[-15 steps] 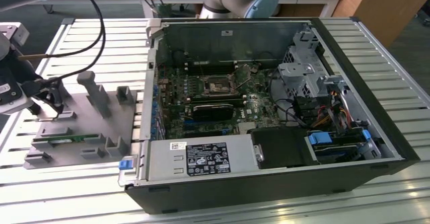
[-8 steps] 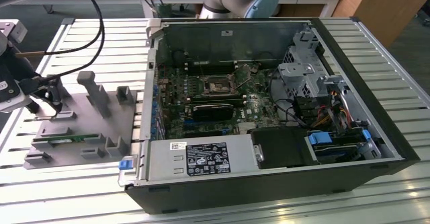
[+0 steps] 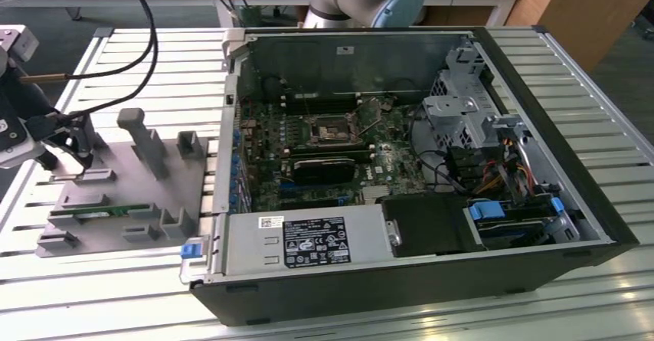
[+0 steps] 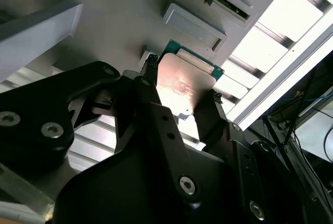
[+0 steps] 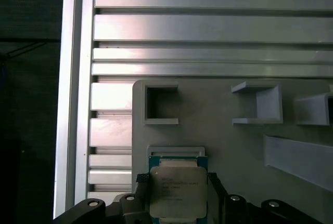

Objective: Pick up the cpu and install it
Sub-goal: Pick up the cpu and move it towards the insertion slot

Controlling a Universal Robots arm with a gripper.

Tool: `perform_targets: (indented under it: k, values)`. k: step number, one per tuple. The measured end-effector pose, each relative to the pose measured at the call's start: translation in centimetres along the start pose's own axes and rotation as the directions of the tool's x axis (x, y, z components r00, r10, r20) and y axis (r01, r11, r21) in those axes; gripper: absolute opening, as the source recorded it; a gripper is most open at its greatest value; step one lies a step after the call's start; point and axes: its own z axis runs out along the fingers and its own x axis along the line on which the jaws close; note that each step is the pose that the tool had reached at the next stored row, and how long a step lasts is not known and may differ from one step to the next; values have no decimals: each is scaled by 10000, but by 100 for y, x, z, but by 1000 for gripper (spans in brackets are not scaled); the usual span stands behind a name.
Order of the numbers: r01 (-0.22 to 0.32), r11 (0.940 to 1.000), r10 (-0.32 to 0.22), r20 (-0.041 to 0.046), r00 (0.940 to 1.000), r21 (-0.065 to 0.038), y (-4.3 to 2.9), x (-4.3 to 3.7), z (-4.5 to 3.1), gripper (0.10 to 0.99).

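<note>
The cpu (image 5: 177,190) is a small square chip with a dull silver top and a green rim. It lies between the two black fingers of my gripper (image 5: 176,180), just at a shallow pocket of the grey plastic fixture (image 5: 218,141). In the second wrist view the cpu (image 4: 182,86) has a fingertip against each of two opposite edges, so my gripper (image 4: 183,78) is shut on it. In the exterior view my gripper (image 3: 80,148) hangs over the fixture (image 3: 133,195) at the exterior view's left. The open socket (image 3: 332,132) sits on the motherboard inside the computer case.
The open computer case (image 3: 409,165) lies on the slatted aluminium table (image 3: 572,73), to the exterior view's right of the fixture. A thin green memory stick (image 3: 97,212) rests in the fixture's near slot. Grey posts (image 3: 138,134) rise from the fixture. Cables (image 3: 143,42) run to the arm.
</note>
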Motion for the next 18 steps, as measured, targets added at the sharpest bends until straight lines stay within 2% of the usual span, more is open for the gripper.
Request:
perform_targets:
  k: [18]
  values:
    - [-1,10000,1,-2,10000,-56,10,-1,-112,529]
